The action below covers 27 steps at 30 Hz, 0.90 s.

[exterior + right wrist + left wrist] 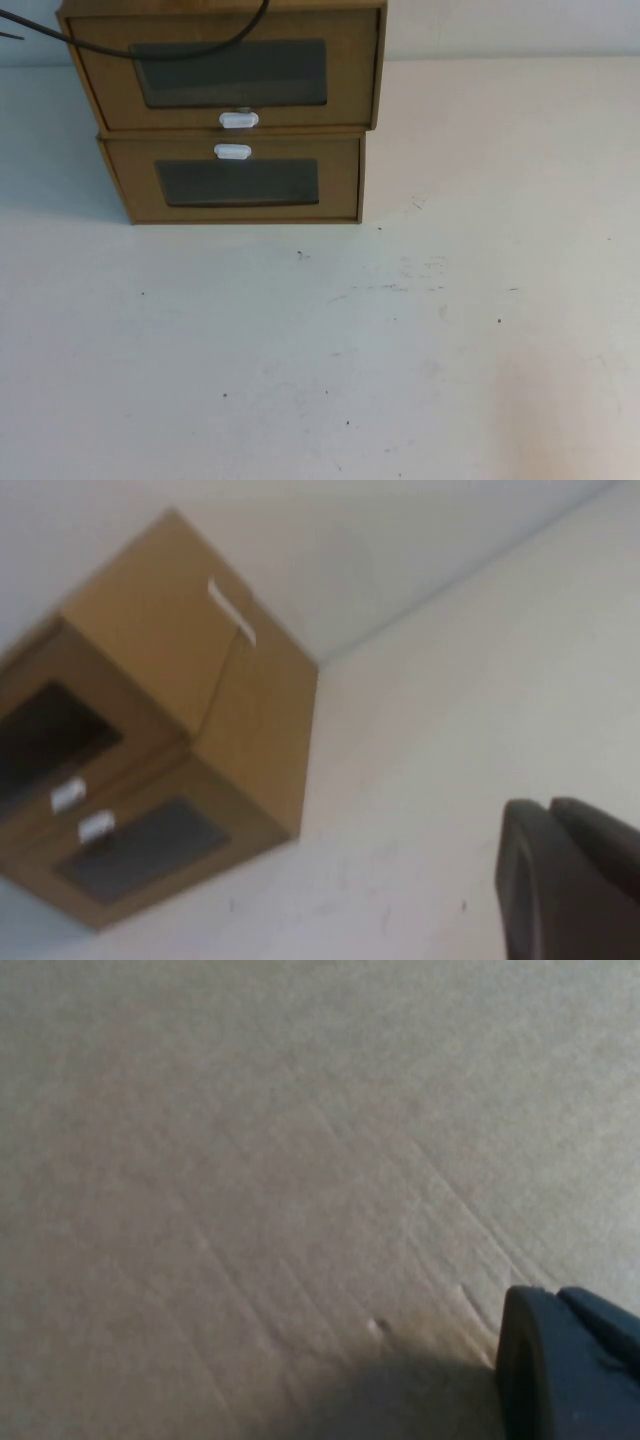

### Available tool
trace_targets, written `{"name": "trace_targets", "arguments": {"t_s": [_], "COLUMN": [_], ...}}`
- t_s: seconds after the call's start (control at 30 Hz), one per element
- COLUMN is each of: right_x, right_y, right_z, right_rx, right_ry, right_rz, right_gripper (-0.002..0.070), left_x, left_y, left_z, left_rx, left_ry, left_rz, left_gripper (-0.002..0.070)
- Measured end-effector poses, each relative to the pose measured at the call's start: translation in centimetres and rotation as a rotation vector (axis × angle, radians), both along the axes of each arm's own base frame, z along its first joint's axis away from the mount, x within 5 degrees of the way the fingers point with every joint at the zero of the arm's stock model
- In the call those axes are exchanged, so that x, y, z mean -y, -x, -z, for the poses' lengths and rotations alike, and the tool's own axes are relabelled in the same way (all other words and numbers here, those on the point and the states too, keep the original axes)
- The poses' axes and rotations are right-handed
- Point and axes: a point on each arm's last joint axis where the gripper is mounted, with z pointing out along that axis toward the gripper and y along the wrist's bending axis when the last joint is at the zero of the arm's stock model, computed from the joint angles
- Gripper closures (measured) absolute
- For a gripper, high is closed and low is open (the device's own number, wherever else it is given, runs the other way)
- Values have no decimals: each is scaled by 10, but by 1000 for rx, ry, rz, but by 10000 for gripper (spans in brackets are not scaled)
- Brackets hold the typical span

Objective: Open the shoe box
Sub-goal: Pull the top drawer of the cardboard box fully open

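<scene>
1. Two brown shoe boxes stand stacked at the far edge of the table (420,380), toward its left corner. The top box (225,75) sits squarely on the bottom box (235,185).
2. Each front has a dark window and a small white pull. The top tab (239,120) and bottom tab (233,151) lie just either side of the seam. Both fronts look closed, and a black cable (180,52) drapes across the top box.
3. The right gripper (565,880) hangs over bare table to the right of the boxes, well apart from them, clenched on nothing.
4. The left gripper (570,1370) is outside the high view. It hangs close over a plain tan surface (box or table, unclear), and whether it is released or clenched cannot be told.
5. Judged step: the approach, with nothing touched yet. The next move calls for releasing a gripper, lining it up on one tab, then pinching and pulling toward the near edge.
</scene>
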Motion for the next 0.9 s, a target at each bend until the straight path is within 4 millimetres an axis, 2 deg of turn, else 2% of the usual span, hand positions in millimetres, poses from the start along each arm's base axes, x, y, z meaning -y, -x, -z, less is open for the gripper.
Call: {"name": "trace_targets", "arguments": {"t_s": [0.2,0.33,0.47,0.57,0.7,0.8,0.9], "right_x": [-14,-15,-18,-28,-60,-96,-136], "right_y": [-20,-40,-73,-101,-140,-167,-184], "right_z": [-47,-74,-91,-100,-110,-113,-116], "right_rx": [-313,-440,-521,-532,-504,-489,-458], "right_ry": [238,400,494,516,573,669,808], "right_rz": [-209,-291,-378,-472,-618,-719,-790], "right_gripper": [690,690,690,690,690,690,690], "left_x": [0,0,0,0,0,0,0], "left_y": [0,0,0,0,0,0,0], "left_z": [0,0,0,0,0,0,0], "left_rx": [0,0,1,1,1,1,0], "left_ry": [2,2,1,1,3,3,5], "left_rz": [1,0,1,1,2,2,3], "left_gripper": [680,680,680,680,680,680,680]}}
